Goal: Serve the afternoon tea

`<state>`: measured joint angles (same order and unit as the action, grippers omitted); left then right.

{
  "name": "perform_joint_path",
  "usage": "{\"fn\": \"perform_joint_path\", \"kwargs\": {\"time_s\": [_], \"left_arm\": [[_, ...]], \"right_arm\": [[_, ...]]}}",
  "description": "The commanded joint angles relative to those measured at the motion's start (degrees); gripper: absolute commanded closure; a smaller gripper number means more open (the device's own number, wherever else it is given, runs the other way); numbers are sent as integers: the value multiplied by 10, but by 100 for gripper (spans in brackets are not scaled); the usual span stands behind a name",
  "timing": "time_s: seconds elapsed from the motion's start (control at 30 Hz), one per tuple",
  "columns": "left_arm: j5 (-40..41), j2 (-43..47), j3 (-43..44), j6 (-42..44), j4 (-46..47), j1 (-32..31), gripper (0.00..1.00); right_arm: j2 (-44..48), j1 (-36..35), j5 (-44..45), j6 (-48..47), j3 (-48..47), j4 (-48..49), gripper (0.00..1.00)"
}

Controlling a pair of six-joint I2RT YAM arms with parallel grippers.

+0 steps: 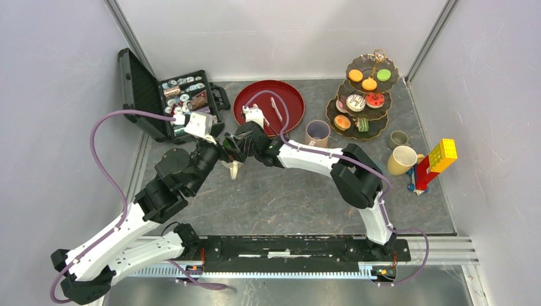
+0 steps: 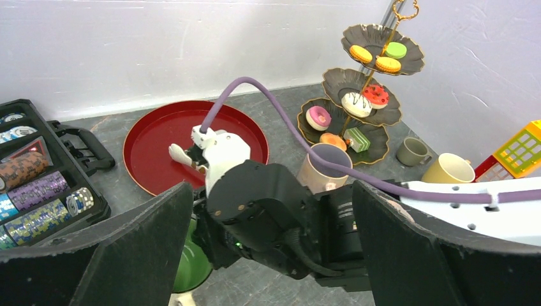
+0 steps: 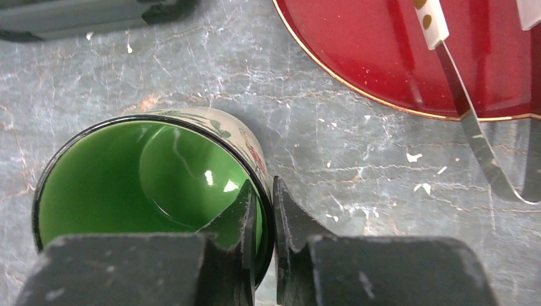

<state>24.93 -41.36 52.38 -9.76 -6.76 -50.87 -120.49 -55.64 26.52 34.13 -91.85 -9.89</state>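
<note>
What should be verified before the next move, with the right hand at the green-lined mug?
1. Right hand pinches the wall of the green-lined mug, one finger inside, one outside: ok.
2. Mug upright on the table: ok.
3. Mug empty, nothing to spill: ok.
4. Left hand open and holding nothing: ok.
5. Clearance between the two wrists, which crowd together in the view from above: cannot tell.
6. Grip firm enough for a lift: cannot tell.
</note>
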Motion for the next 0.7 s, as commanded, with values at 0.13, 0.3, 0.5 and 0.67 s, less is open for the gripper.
{"fn": "perform_joint_path", "kwargs": {"time_s": [0.13,0.3,0.5,0.67], "left_arm": [[-3,6,8,-3,20,-1,0],[-5,11,11,-3,19,-1,0],[-7,21,15,-3,15,-1,0],[-9,25,13,-6,16,-1,0]], "right_arm": [[101,3,-31,-34,63,9,100],[151,6,-67,-28,113,21,100],[204,10,-102,-22,164,-4,100],[275,10,-116,-8,233,-29,100]]}}
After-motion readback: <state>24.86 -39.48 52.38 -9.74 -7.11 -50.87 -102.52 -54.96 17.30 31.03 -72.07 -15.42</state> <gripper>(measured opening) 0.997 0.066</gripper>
